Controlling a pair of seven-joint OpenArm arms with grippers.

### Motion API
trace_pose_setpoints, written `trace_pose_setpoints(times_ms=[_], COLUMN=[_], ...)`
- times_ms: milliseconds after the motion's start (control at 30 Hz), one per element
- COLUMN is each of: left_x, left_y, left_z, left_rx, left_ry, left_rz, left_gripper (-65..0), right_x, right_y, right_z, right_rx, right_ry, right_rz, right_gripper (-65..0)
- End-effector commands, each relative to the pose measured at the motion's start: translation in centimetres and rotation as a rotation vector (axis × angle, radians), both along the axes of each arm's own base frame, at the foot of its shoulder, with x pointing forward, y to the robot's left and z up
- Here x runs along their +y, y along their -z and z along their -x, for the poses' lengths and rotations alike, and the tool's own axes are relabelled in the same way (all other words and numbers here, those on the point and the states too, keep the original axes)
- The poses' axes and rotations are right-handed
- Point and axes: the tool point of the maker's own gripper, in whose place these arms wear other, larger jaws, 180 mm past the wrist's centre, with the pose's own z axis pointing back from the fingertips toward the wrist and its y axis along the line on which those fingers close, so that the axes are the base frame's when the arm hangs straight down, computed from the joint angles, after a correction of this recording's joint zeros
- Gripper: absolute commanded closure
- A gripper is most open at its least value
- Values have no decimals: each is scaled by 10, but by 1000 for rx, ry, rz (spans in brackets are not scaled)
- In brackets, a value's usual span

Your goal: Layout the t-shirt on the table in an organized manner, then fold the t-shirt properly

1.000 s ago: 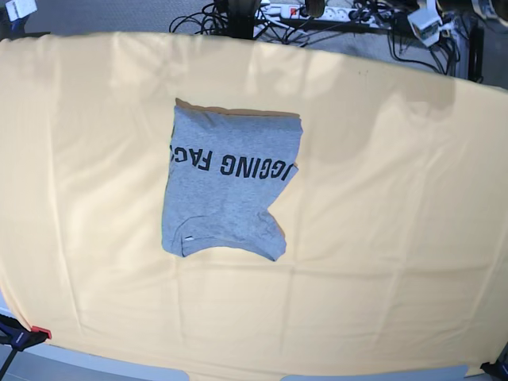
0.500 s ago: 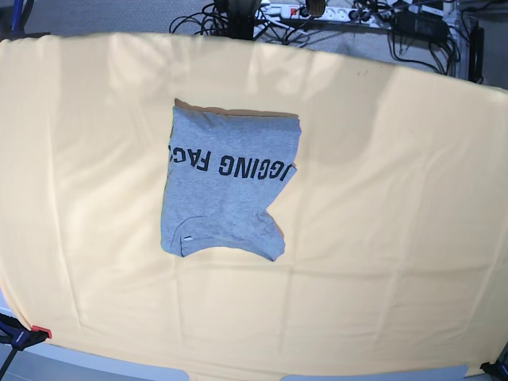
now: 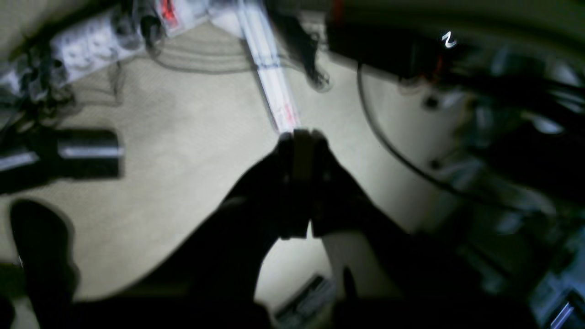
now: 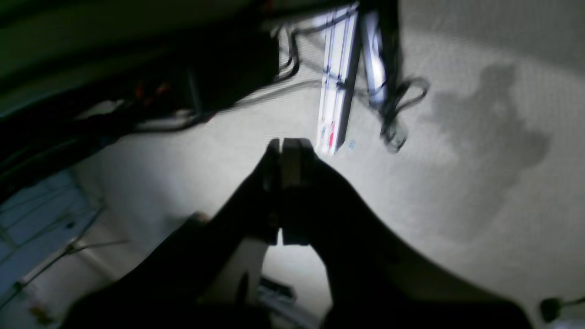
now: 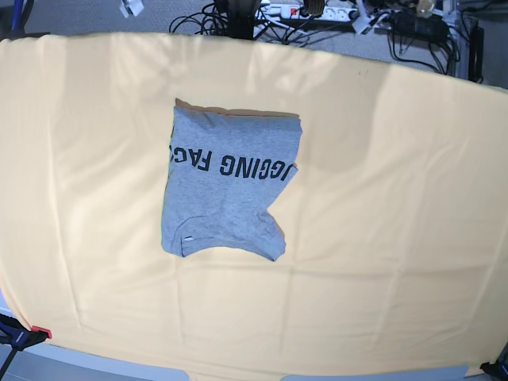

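Observation:
The grey t-shirt [image 5: 226, 198] lies folded into a compact, roughly rectangular shape left of centre on the yellow-orange table [image 5: 397, 198]. Black lettering runs across its upper half, and a sleeve corner sticks out at its lower right. Neither gripper touches it. In the left wrist view my left gripper [image 3: 301, 135] is shut with nothing in it, over pale carpet away from the table. My right gripper [image 4: 288, 141] is likewise shut and empty above the floor. Neither wrist view shows the shirt or the table.
Cables and a power strip [image 5: 309, 12] lie on the floor beyond the table's far edge. A white rail [image 3: 272, 77] [image 4: 338, 100] runs across the carpet under both grippers. A red-tipped clamp [image 5: 40, 332] holds the cloth at the front left corner.
The shirt has not moved. Small pale parts at the top edge of the base view have shifted along that edge.

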Motion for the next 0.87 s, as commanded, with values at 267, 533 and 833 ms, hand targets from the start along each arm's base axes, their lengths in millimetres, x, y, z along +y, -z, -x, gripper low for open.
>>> trace_pose_setpoints(times_ms=[267, 533, 833], left_x=[6, -40, -49], left_y=[57, 70, 69], left_z=[-67, -82, -75], left_rx=[-267, -306, -256], left_ry=[-52, -102, -159], left_rz=[-268, -334, -278], left_gripper=[0, 0, 0], right_x=[-11, 20, 34], right_y=[40, 50, 50], right_z=[-48, -64, -69], right_rx=[-87, -181, -198], right_ry=[-62, -144, -127], right_rz=[203, 306, 289], right_gripper=[0, 0, 0])
